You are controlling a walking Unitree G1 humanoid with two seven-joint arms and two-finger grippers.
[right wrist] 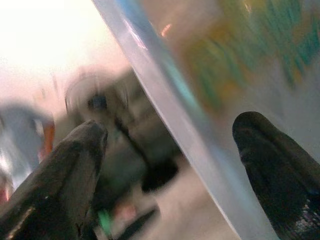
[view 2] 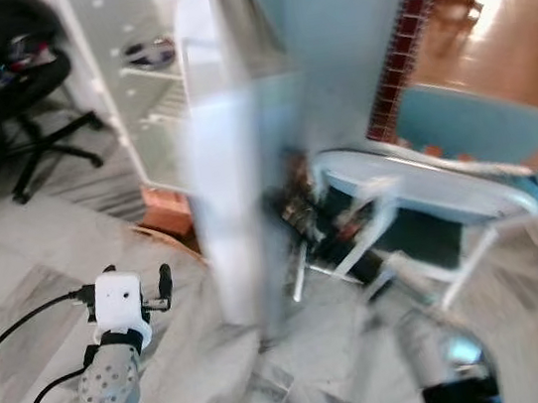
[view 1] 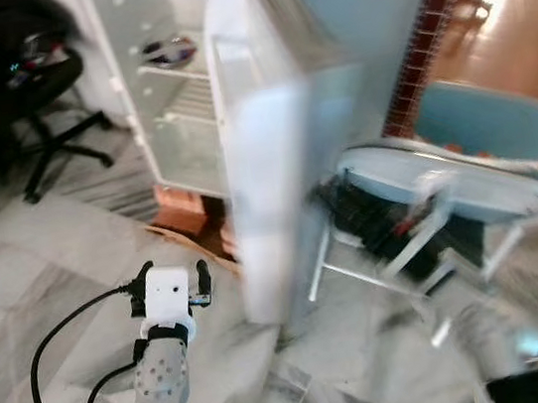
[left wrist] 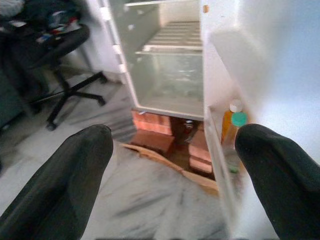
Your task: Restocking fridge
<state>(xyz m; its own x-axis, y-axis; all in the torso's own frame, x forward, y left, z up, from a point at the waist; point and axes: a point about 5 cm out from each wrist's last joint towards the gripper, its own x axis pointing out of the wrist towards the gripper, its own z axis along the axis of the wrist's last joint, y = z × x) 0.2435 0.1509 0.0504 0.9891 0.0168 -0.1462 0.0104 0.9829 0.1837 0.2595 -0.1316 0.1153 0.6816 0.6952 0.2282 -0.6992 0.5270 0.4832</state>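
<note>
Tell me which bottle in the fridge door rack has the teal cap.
The clear bottle, nearer the left gripper. Its cap is teal; the orange bottle right behind it has a white cap.

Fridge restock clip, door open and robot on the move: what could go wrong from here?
1. The open fridge door stands right ahead and the head views are blurred; the robot may bump it.
2. Bottles sit in the door shelf; a knock could topple them.
3. The left gripper is open and close to the door's edge, so its fingers might catch on it.
</note>
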